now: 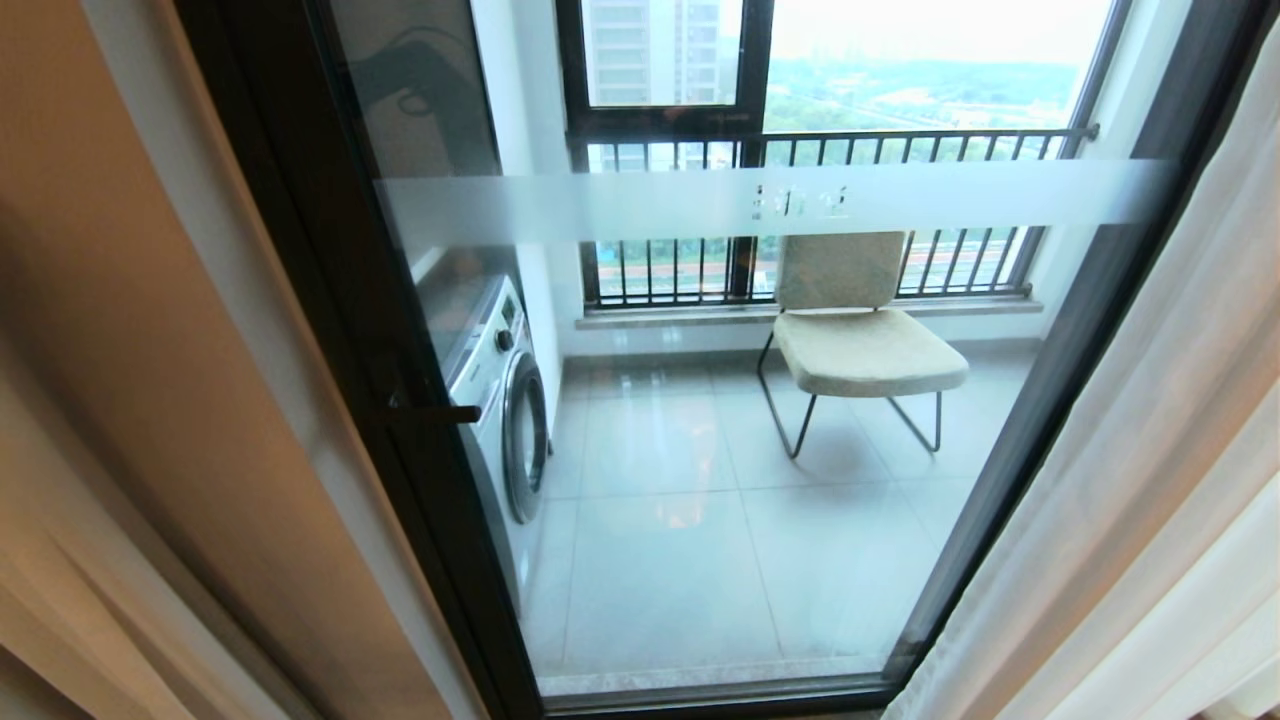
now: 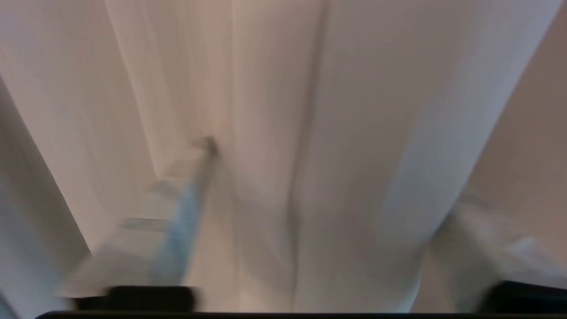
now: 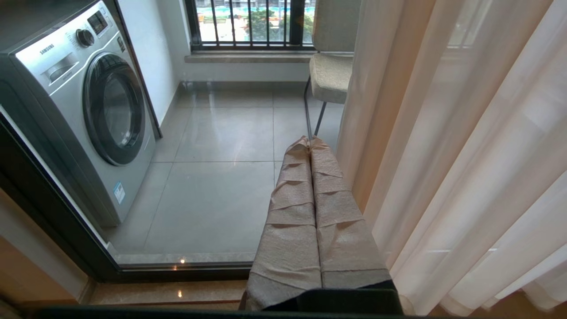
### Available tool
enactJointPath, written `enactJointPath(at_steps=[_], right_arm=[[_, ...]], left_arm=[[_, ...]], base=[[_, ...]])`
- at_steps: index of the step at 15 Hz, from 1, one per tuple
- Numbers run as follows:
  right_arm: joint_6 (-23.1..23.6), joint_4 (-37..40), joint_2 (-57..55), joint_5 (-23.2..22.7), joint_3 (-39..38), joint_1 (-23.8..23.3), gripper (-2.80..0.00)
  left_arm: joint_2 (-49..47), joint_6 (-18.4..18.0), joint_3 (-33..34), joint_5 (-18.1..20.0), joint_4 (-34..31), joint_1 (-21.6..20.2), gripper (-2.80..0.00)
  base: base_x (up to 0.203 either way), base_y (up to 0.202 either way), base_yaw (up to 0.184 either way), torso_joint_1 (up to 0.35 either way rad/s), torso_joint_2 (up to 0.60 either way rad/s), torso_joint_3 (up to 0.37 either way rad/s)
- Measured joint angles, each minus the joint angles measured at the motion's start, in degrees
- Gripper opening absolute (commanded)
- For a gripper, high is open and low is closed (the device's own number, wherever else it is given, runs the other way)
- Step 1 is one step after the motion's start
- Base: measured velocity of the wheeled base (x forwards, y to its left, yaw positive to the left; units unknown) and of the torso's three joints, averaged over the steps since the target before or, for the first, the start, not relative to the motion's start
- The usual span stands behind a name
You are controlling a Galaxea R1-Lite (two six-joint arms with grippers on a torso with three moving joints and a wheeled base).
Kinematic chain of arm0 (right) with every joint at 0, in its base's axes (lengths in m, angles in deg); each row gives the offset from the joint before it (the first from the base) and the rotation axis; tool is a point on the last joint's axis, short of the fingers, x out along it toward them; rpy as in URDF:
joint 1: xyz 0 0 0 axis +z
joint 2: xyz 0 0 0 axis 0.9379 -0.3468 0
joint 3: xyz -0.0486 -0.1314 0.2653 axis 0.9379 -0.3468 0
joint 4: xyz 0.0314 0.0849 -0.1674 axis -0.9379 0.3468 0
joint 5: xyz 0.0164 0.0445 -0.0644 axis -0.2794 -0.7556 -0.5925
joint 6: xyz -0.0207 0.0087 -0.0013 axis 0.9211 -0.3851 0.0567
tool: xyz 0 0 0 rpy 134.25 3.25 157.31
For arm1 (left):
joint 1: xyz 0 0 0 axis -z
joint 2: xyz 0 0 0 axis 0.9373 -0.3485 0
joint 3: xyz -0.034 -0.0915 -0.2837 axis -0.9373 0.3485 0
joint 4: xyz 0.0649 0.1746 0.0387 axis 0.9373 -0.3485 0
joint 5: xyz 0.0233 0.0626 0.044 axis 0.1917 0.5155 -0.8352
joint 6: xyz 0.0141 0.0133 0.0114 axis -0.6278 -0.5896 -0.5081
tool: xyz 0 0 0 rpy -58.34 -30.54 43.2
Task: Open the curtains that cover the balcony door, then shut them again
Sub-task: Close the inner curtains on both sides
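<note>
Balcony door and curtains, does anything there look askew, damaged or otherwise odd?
Nothing stands out. The door glass looks intact, and the curtains hang drawn to both sides. Behind the glass, the chair and washing machine stand upright on a floor with no visible spills.

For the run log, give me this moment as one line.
curtains: drawn aside | balcony door: uncovered | left gripper: against curtain folds, nothing gripped | right gripper: shut, empty, parked facing glass
</note>
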Motion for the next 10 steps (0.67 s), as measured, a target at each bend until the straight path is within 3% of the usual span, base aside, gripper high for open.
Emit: enactJointPath(at_steps=[10], right_arm=[[0.0,0.0,0.0,0.0,0.0,0.0,-2.80]], left_arm=[[-1.7,0.0,-0.1,1.3,0.0,0.0,-2.80]], base=[[0.000,0.000,0.000,0.000,0.00,0.000]])
